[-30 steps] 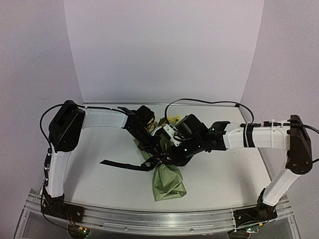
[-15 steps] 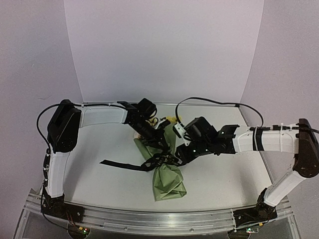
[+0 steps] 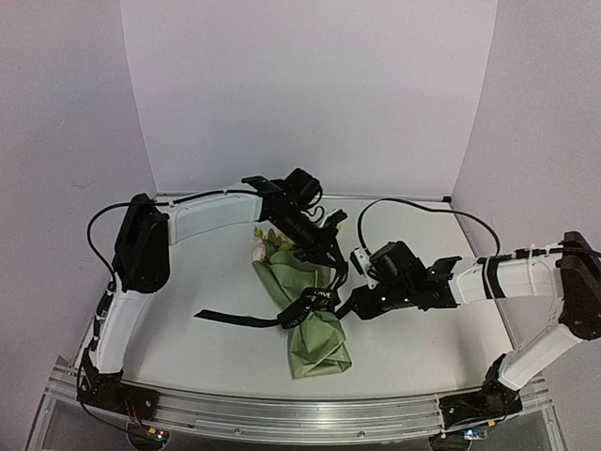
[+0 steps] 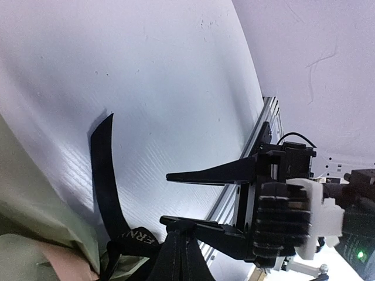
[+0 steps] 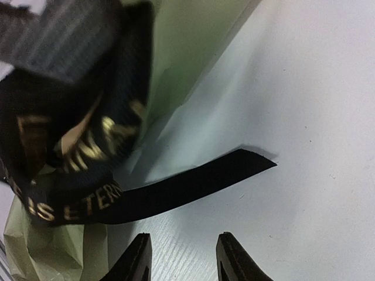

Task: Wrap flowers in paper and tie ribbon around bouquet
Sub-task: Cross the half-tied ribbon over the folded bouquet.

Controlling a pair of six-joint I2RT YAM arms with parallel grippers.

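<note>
Two tools at one wrapped bouquet (image 3: 317,340), ribbon stage.
Bench (image 3: 423,348) carries the bouquet flat at centre, flowers (image 3: 266,246) peeping from the paper's (image 3: 282,282) far end. The ribbon (image 3: 239,319) circles its waist, one tail trailing left. Left tool (image 3: 335,272) is pinched shut, apparently on a strand for tension. Right tool (image 3: 346,307) is part-open and empty beside the knot, likely seeking the free end.
</note>
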